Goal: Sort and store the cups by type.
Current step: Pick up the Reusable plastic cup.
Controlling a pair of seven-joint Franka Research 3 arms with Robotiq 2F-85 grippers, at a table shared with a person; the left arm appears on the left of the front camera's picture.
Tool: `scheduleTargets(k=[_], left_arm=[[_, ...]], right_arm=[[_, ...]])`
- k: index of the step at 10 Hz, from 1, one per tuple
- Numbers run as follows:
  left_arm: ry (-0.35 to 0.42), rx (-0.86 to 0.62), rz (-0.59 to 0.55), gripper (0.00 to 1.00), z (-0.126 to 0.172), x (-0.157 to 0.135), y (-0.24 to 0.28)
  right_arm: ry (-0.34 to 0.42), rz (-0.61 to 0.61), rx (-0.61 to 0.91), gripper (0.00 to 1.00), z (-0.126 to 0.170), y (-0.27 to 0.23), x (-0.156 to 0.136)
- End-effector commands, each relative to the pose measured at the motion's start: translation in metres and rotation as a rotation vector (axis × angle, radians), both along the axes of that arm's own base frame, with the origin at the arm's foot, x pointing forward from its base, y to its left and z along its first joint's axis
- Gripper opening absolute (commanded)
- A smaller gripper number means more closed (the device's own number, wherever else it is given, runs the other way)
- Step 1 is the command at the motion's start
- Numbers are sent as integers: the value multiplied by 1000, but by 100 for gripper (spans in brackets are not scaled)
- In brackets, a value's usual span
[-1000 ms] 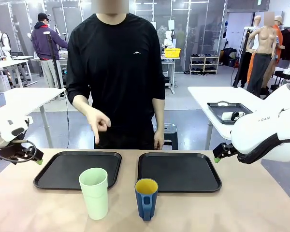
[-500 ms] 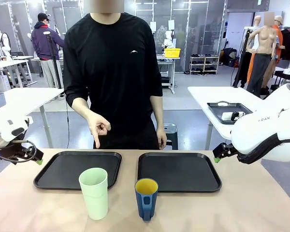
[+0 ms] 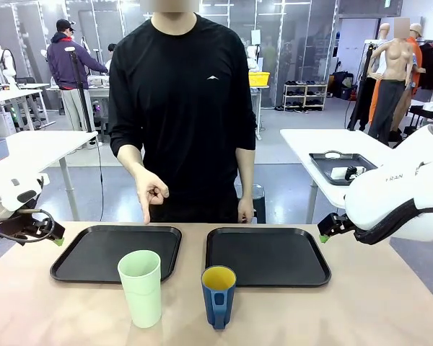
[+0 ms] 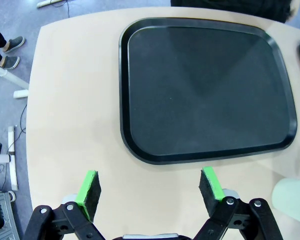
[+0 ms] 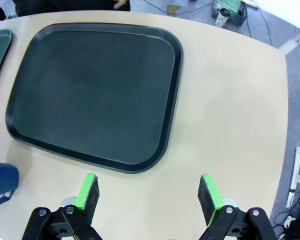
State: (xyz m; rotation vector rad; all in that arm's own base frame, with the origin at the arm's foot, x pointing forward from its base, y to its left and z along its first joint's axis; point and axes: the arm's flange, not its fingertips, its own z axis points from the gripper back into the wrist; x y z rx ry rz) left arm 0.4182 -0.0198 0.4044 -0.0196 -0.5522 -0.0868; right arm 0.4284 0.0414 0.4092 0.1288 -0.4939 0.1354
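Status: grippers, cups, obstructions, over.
Left gripper open, right gripper open, both empty. Mint tumbler and blue mug upright on table, robot's side of left tray and right tray. Person's hand points down toward left tray.

Edge crops mint tumbler (image 4: 294, 198), blue mug (image 5: 0, 179).

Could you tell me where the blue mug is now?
In the front view, the dark blue mug stands on the table, right of the mint-green tumbler, just nearer than the right tray.
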Motion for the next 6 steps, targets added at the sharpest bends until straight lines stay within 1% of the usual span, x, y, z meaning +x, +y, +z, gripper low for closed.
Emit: scheduleTargets(k=[1,2,3,4,5,6], left_arm=[[0,0,0,100,0,0,0],[-19,19,-42,100,6,-3,4],[-13,41,-98,100,12,-8,9],[15,96,-171,100,17,-13,17],[68,181,-300,100,21,-19,27],[86,236,-413,100,25,-23,33]], right_arm=[[3,0,5,100,-2,0,-1],[3,0,5,100,-2,0,-1],[3,0,5,100,-2,0,-1],[3,0,5,100,-2,0,-1],[3,0,5,100,-2,0,-1],[3,0,5,100,-2,0,-1]])
